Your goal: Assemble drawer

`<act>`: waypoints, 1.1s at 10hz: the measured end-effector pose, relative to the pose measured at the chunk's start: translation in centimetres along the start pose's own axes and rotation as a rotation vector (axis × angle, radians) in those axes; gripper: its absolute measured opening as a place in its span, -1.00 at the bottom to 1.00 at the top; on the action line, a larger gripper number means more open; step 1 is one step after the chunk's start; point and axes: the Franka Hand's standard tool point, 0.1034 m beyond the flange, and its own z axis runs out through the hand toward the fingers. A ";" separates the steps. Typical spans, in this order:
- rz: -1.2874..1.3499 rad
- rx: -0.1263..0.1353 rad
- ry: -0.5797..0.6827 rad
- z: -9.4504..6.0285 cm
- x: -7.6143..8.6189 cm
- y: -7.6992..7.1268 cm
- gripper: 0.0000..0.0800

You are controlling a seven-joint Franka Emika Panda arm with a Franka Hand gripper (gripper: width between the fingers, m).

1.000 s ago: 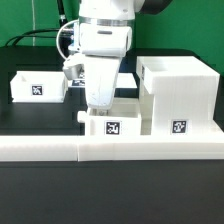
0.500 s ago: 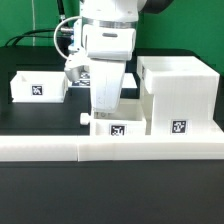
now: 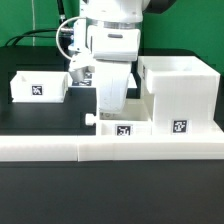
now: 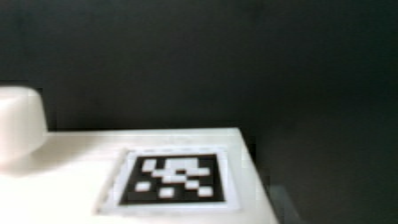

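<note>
The tall white drawer casing stands at the exterior view's right, with a tag on its front. A small white tray with a knob sits on the table against the casing's left side. My gripper reaches straight down into this tray and its fingertips are hidden behind the tray wall. It appears shut on the tray. The wrist view shows the tray's tagged face and its knob close up, with no fingers in sight. A second small tray sits at the back left.
The long low white border rail runs across the front, right before the held tray and the casing. The black table lies between the two trays. Cables hang behind the arm.
My gripper and the small tray have slid together toward the exterior view's right, closing up to the casing. The casing and the other tray have not moved.
</note>
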 end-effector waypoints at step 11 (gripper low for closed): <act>0.025 -0.033 0.006 0.1 0.1 0.1 -0.89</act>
